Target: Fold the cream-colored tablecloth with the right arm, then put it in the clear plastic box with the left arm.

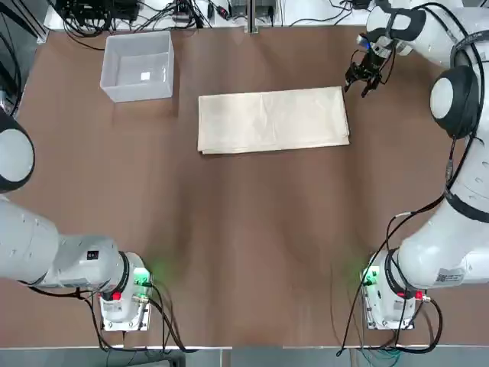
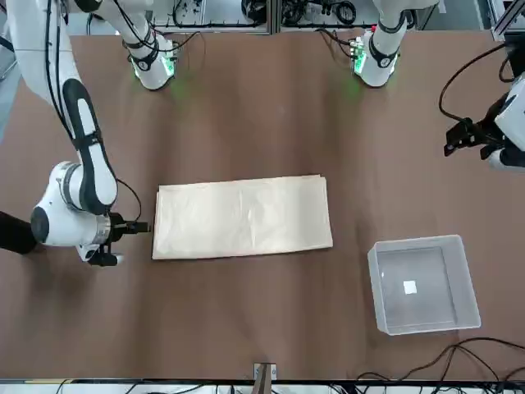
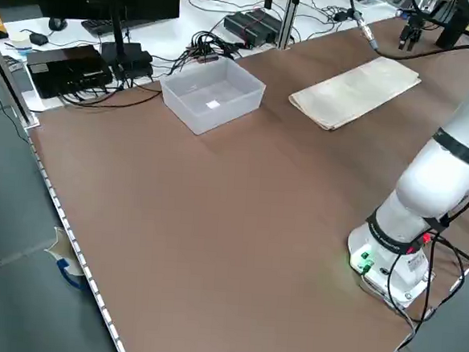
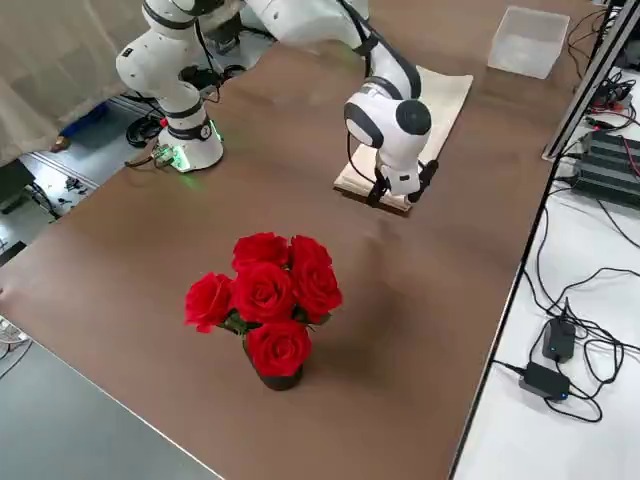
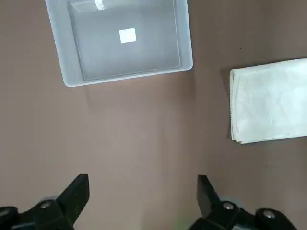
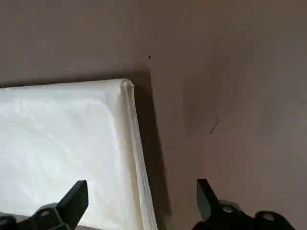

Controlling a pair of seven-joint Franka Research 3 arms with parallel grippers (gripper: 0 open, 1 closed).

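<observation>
We see our right arm (image 1: 451, 99) reaching up the right side of the top view, its right gripper (image 1: 364, 79) in the upper right of the frame, pointing down with fingers spread wide and holding nothing. Our left arm (image 1: 30, 245) sits at the left edge, and its left gripper (image 5: 144, 201) is likewise wide open and empty.

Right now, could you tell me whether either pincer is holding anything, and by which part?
Nothing is held. The right pincer hangs open beside the tablecloth's end, and the left pincer is open over bare table.
</observation>
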